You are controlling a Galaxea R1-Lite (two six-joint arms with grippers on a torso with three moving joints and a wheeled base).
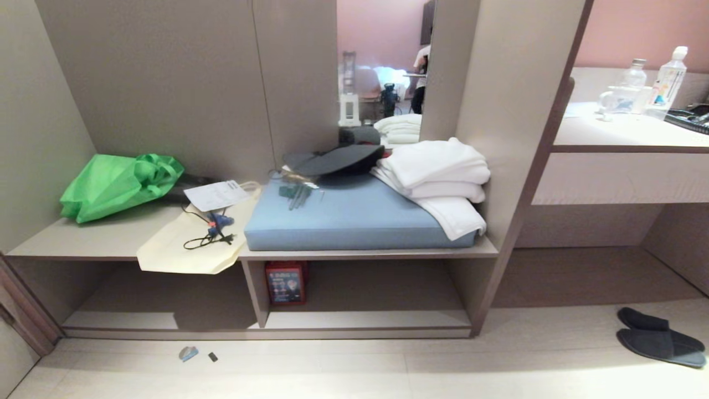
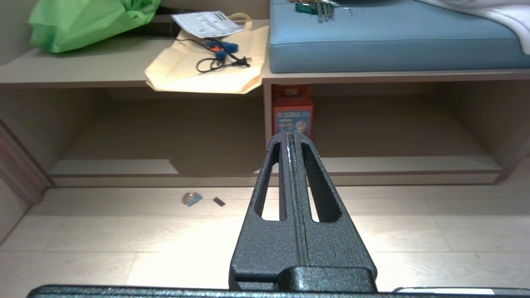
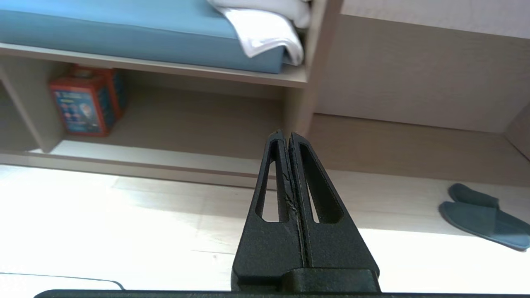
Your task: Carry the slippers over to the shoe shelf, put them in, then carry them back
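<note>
Right wrist view: the right gripper [image 3: 285,134] is seen pressed fully shut, nothing held; the slippers [image 3: 482,215] lie on the floor well off to one side. The left gripper [image 2: 290,134] is likewise closed and empty, with the shoe shelf [image 2: 410,163] beyond its tips.

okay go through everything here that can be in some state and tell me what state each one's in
slippers: side by side on the floor, not in the shelf.
shoe shelf: open-fronted, no slippers inside.
left gripper: shut, empty.
right gripper: shut, empty.
towels: folded, stacked.
green bag: slumped.
</note>
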